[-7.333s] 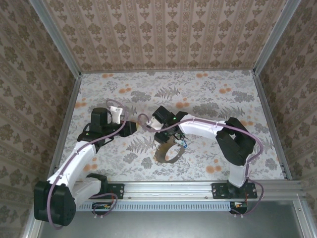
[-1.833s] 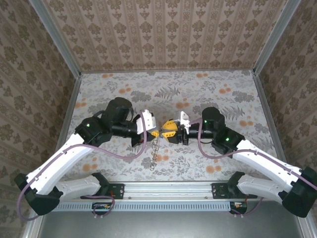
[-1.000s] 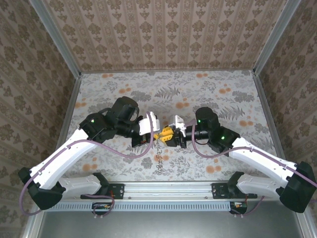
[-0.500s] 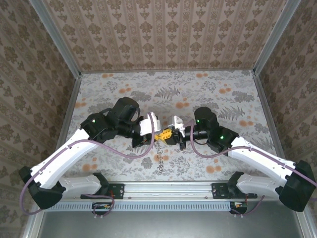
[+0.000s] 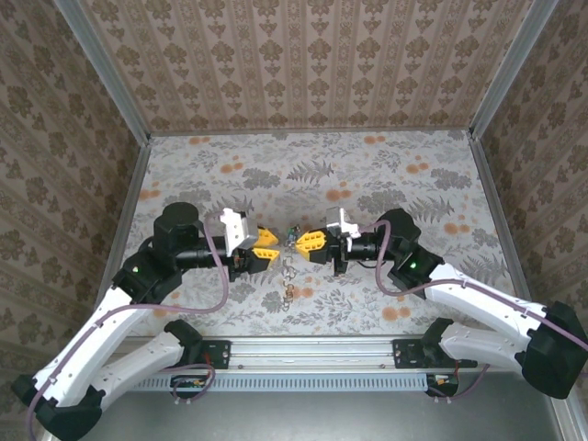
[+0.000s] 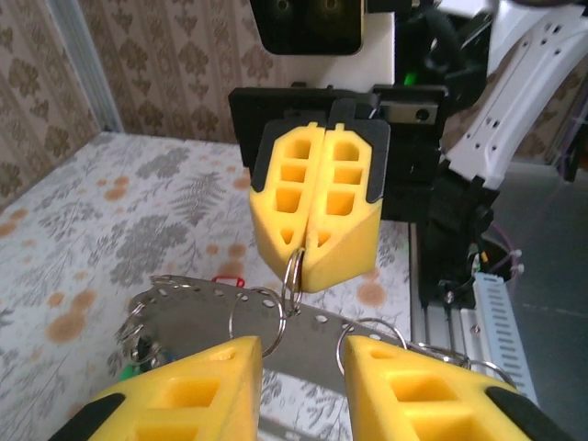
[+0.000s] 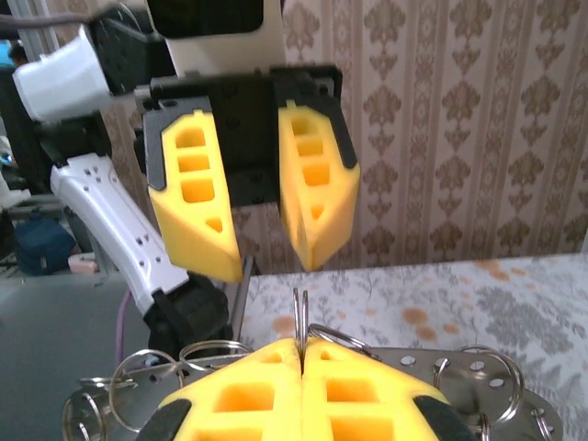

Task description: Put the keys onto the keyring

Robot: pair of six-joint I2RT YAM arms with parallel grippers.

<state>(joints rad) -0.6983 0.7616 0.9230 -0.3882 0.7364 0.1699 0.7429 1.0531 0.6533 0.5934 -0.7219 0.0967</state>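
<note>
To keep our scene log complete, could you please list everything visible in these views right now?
keyring: one, silver, pinched by the right tool above the table.
perforated metal strip: one, silver, hanging from the keyring, carrying several more rings.
red key: one, red, behind the strip's left half.
green key: one, green, at the strip's left end.
table: one, floral print, underneath.
left tool: one, yellow fingers, open, facing the right tool.
right tool: one, yellow fingers, shut on the keyring.
</note>
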